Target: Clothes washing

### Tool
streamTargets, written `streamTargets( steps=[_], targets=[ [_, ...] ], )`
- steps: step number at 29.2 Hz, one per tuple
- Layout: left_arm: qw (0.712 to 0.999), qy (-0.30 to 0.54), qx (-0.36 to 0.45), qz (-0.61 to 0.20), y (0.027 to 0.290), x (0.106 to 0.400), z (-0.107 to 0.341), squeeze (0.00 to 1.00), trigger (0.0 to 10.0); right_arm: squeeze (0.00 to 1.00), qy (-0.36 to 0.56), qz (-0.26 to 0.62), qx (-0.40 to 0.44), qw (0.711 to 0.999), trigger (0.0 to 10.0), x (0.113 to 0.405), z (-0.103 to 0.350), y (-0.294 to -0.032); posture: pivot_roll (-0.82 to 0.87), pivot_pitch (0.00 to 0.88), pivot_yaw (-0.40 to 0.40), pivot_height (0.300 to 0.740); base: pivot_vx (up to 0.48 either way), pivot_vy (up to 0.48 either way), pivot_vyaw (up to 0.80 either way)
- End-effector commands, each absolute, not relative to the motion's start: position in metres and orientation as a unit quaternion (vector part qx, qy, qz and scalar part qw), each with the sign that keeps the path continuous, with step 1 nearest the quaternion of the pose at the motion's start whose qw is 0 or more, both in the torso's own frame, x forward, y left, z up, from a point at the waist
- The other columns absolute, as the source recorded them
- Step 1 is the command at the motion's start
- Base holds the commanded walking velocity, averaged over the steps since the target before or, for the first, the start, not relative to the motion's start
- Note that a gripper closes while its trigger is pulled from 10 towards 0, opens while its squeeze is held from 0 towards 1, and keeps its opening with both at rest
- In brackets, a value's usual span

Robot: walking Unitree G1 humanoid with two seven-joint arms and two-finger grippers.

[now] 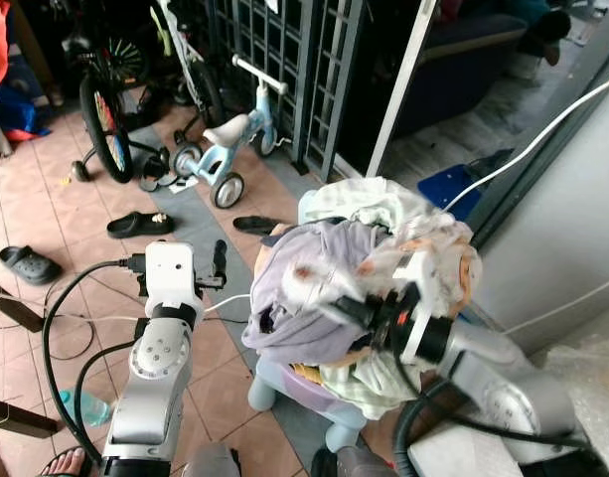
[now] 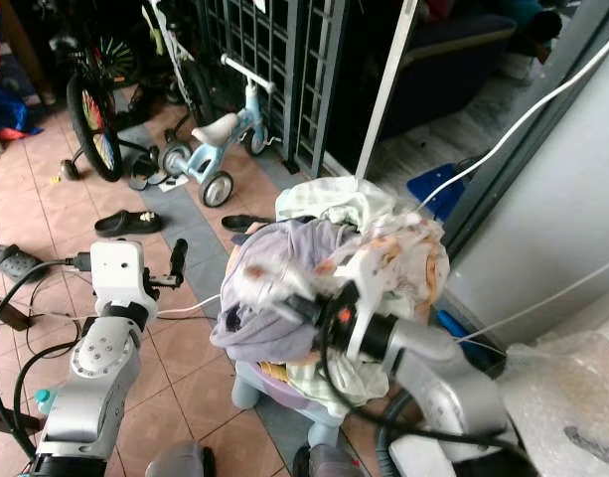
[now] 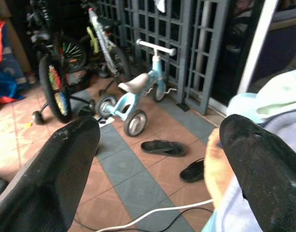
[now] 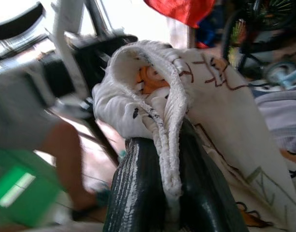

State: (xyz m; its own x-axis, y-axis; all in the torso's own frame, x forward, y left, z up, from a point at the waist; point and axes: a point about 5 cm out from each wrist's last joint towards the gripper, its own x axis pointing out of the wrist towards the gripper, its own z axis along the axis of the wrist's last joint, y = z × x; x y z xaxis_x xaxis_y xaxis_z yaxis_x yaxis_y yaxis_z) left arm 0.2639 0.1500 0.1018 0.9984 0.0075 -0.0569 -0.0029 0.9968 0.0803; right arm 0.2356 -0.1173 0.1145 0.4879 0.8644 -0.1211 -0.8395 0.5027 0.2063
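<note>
A home's tiled porch: child's tricycle (image 1: 225, 149), bicycle (image 1: 105, 109), sandals (image 1: 140, 224) beside metal grille (image 1: 284, 60).

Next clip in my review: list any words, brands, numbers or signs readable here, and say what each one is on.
No text can be read in these pictures.
White printed cloth, pinched in the right pincer: dark line marks and orange patches, a pattern, not readable letters.
Small blue tricycle: no label can be made out.
Bicycle wheel: coloured spoke pieces, no lettering.
Left pincer, open beside the laundry pile: no markings.
</note>
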Motion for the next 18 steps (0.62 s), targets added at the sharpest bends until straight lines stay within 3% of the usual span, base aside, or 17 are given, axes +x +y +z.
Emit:
streamTargets(
  steps=[1, 6, 13, 18],
  targets=[
    [0.998, 0.031, 0.051, -0.006, 0.149, 0.264, 0.100, 0.00, 10.0, 0.00, 0.112, 0.464, -0.009, 0.879, 0.0, 0.243, 0.105, -0.120, -0.02, 0.000, -0.027, 0.740, 0.000, 0.000, 0.00],
    [0.998, 0.034, 0.056, -0.007, 0.150, 0.262, 0.100, 0.00, 10.0, 0.00, 0.095, 0.399, -0.063, 0.910, 0.0, 0.257, 0.103, -0.114, -0.02, 0.000, -0.019, 0.740, 0.000, 0.000, 0.00],
    [0.998, 0.036, 0.059, -0.008, 0.150, 0.259, 0.100, 0.00, 10.0, 0.00, 0.040, 0.374, -0.047, 0.925, 0.0, 0.274, 0.117, -0.082, 0.00, 0.000, -0.020, 0.740, 0.000, 0.000, 0.00],
    [0.997, 0.037, 0.060, -0.001, 0.152, 0.257, 0.098, 0.00, 10.0, 0.00, -0.036, 0.297, 0.020, 0.954, 0.0, 0.288, 0.149, -0.085, 0.01, 0.000, -0.026, 0.740, 0.000, 0.000, 0.00]
  ],
)
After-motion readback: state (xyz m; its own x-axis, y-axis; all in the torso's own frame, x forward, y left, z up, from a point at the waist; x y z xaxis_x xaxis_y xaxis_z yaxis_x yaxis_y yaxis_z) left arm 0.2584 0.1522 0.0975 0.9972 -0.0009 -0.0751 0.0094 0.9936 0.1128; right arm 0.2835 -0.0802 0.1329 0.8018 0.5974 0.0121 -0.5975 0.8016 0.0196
